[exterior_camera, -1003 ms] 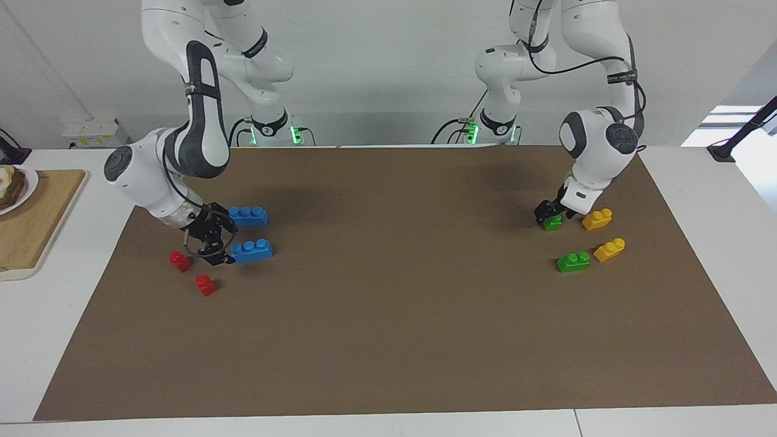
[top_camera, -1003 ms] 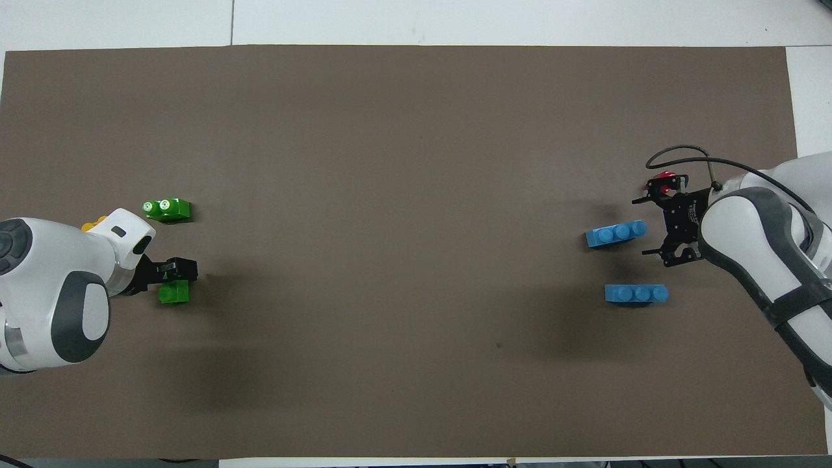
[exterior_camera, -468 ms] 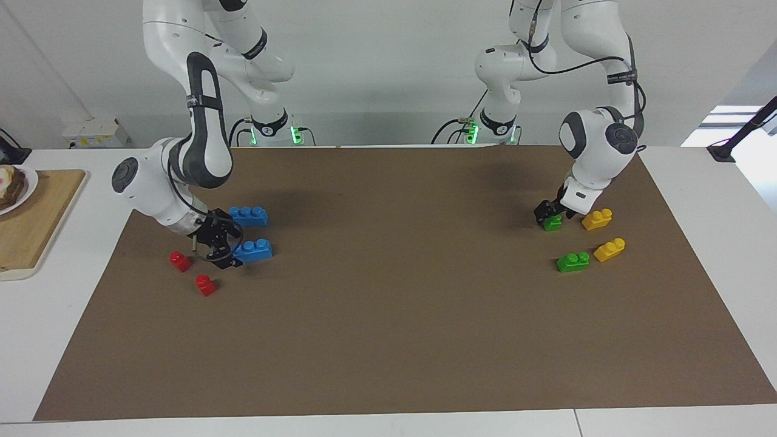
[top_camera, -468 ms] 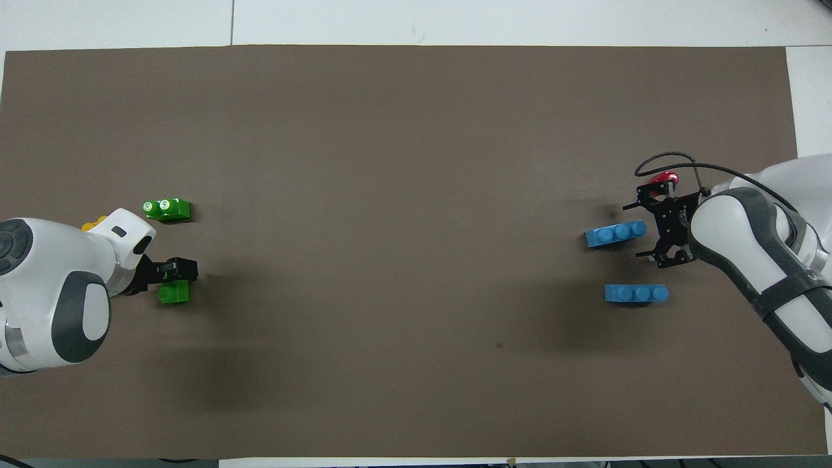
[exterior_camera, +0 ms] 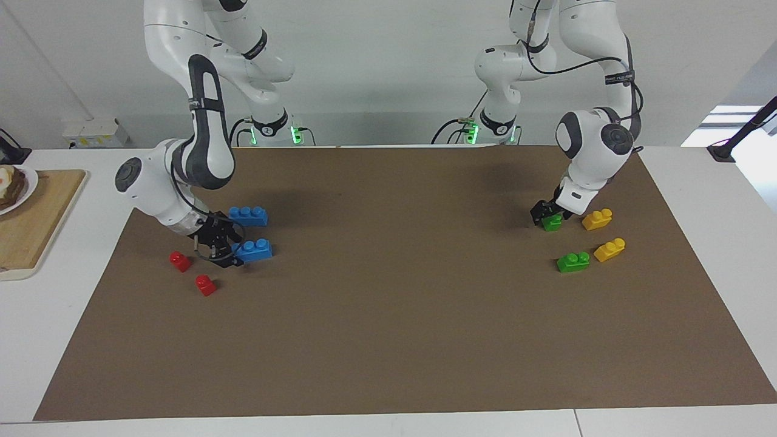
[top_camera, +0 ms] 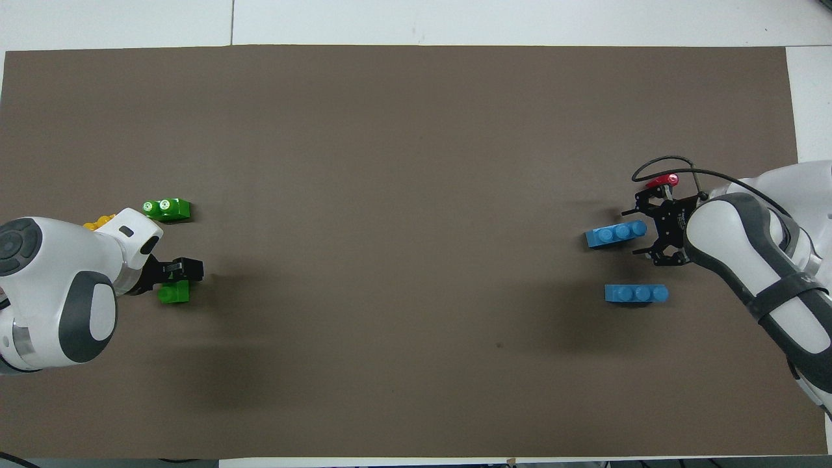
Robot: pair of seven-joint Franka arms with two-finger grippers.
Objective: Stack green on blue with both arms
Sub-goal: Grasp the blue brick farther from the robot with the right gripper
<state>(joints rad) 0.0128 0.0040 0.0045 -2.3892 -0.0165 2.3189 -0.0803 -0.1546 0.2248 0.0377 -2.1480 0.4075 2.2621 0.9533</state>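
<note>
Two blue three-stud bricks lie toward the right arm's end. My right gripper (exterior_camera: 226,249) (top_camera: 634,232) is open and low, its fingers either side of the end of the farther blue brick (exterior_camera: 252,250) (top_camera: 614,234). The nearer blue brick (exterior_camera: 247,215) (top_camera: 636,294) lies free. Toward the left arm's end, my left gripper (exterior_camera: 544,212) (top_camera: 184,269) is down at the nearer green brick (exterior_camera: 553,223) (top_camera: 174,294), which rests on the mat. The farther green brick (exterior_camera: 573,261) (top_camera: 167,208) lies free.
Two red one-stud bricks (exterior_camera: 179,261) (exterior_camera: 206,284) lie beside the right gripper. Two yellow bricks (exterior_camera: 597,219) (exterior_camera: 609,249) lie beside the green ones. A wooden board (exterior_camera: 30,224) with a plate sits off the brown mat (exterior_camera: 388,303).
My right gripper has come down at the farther blue brick until its fingers reach around its end. My left gripper has shifted slightly toward the table's middle; the green brick has stayed put.
</note>
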